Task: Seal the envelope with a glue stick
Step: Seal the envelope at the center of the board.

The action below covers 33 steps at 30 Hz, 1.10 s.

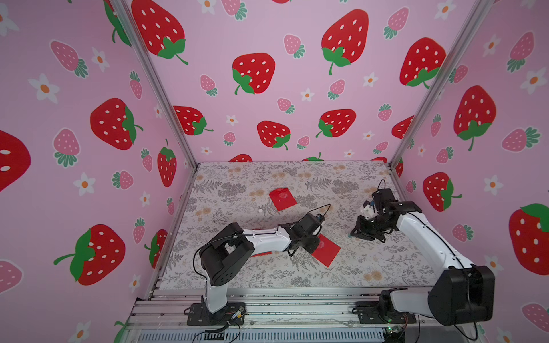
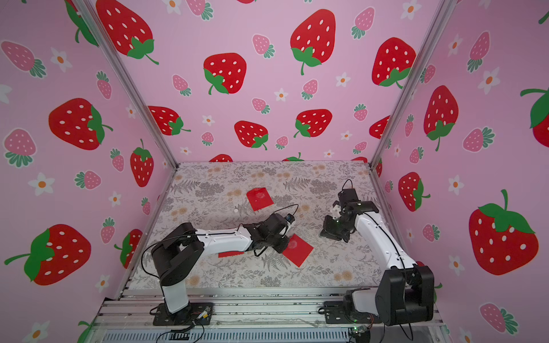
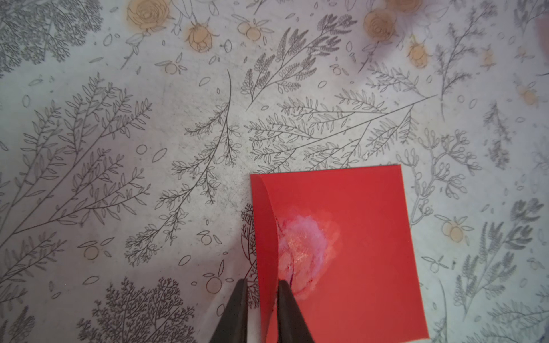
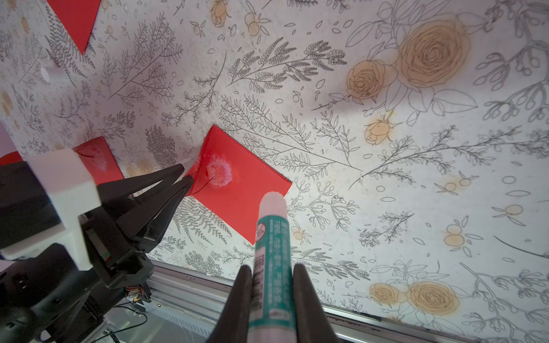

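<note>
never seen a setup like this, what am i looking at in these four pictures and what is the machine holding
These are two robot arms fixed at a table's near edge, each ending in a two-fingered gripper. Two pictures come from a camera overhead and show nearly the same scene. The other two come from a camera on each arm's wrist.

On the flowered table lie three red envelopes: a far envelope, a half-hidden envelope under the left arm, and a middle envelope with a pale glue patch. A small white cap lies loose.

The right gripper clamps an uncapped glue stick. The left gripper has narrow jaws on either side of the middle envelope's flap edge.
</note>
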Each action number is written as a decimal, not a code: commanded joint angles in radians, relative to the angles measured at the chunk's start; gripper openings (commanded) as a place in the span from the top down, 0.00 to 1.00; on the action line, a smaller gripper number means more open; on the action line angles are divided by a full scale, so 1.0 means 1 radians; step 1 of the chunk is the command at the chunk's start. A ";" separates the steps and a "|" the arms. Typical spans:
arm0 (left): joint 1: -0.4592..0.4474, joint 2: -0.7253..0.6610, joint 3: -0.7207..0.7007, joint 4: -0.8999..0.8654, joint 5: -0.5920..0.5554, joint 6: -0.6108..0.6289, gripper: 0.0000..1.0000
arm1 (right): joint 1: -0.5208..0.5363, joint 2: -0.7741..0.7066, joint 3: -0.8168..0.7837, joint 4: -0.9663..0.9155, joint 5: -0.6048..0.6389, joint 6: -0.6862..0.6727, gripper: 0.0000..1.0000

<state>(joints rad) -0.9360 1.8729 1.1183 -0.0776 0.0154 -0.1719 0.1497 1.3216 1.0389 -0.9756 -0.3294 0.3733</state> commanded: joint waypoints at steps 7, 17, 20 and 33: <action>0.002 0.021 0.066 -0.017 0.002 0.027 0.85 | -0.004 -0.006 -0.007 -0.008 -0.014 -0.013 1.00; 0.002 0.037 0.064 -0.021 0.003 0.023 0.87 | -0.002 -0.012 -0.008 -0.009 -0.014 -0.013 1.00; 0.001 0.031 0.060 -0.016 -0.001 0.021 0.92 | -0.002 -0.014 -0.008 -0.010 -0.013 -0.013 1.00; 0.015 -0.086 0.000 -0.148 -0.183 0.033 0.93 | 0.003 -0.011 -0.008 -0.012 -0.011 -0.013 1.00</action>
<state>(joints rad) -0.9310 1.8091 1.1362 -0.1505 -0.0978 -0.1490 0.1505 1.3216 1.0389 -0.9752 -0.3302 0.3717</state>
